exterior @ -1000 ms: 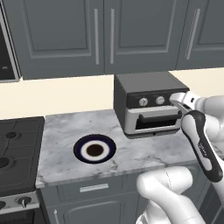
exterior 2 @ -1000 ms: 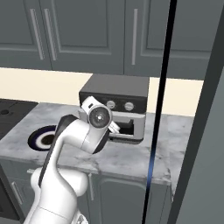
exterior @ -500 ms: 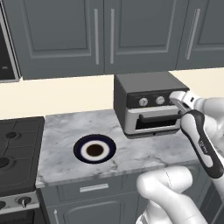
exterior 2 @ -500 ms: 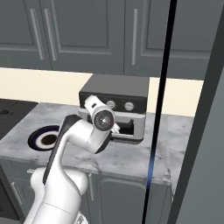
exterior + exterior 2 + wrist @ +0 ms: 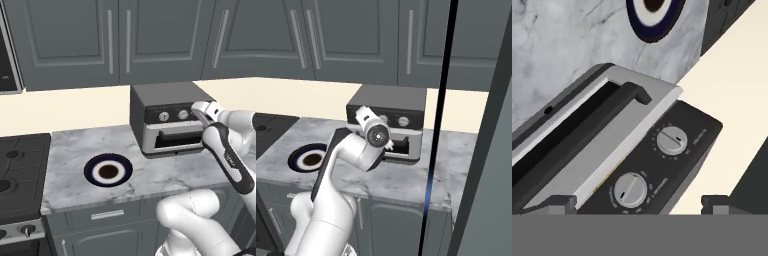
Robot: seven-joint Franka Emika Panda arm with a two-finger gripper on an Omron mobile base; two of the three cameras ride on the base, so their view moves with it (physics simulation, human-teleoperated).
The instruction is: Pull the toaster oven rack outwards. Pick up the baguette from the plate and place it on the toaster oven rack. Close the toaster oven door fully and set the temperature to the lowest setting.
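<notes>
A: Left base view, items?
B: Toaster oven (image 5: 167, 120) at the back of the marble surface (image 5: 70, 150), door (image 5: 176, 138) shut. Plate (image 5: 108, 171) well to its left, no bread on it. Gripper (image 5: 202, 111) at the control strip's right end.

A: Right base view?
B: Same oven (image 5: 390, 117), plate (image 5: 309, 158) near the surface's left edge; the wrist covers part of the oven front.

A: Hand view?
B: Two silver knobs (image 5: 673, 139) (image 5: 631, 190), the door's handle bar (image 5: 587, 127), plate (image 5: 654, 17) beyond. Fingers (image 5: 562, 202) spread wide, holding nothing.
</notes>
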